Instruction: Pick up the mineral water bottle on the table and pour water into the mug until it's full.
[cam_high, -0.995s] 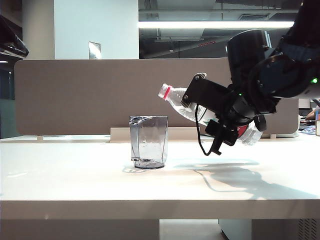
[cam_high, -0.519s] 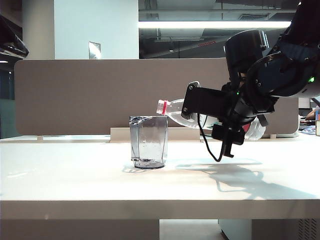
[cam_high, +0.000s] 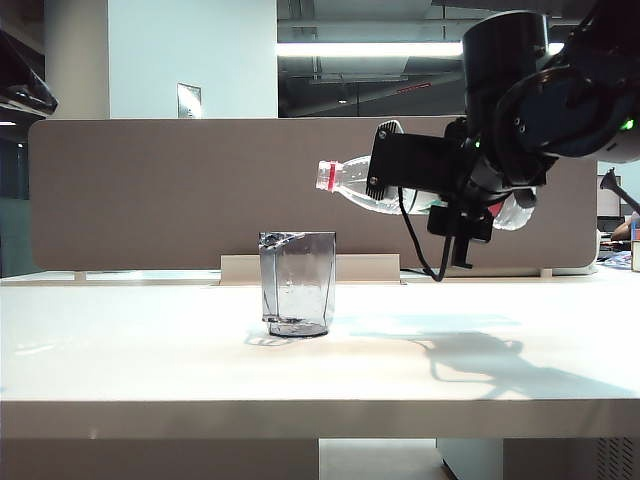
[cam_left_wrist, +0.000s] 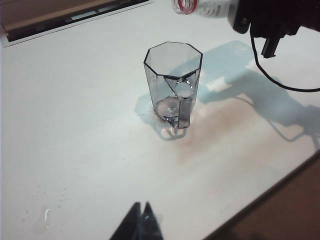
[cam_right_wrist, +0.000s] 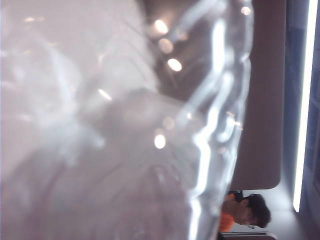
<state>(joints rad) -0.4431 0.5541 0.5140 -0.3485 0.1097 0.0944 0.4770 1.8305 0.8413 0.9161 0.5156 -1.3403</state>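
Note:
The mineral water bottle lies almost level in the air, its red-ringed neck pointing toward the mug and hanging above the mug's right rim. My right gripper is shut on the bottle's body. In the right wrist view the clear bottle fills the picture and hides the jaws. The smoky faceted mug stands upright on the white table. No stream of water shows, and I cannot tell the mug's water level. My left gripper is shut, hovering over the table short of the mug, holding nothing.
The bottle's neck and the black right arm with its hanging cable sit beyond the mug. Small water drops lie on the table by my left gripper. A beige partition runs behind the table. The table's edge is near.
The bottle's neck dipped to the mug's rim half a second ago, then rose. The right wrist has rolled and the bottle now sits higher and nearly level. The left gripper and mug have not moved.

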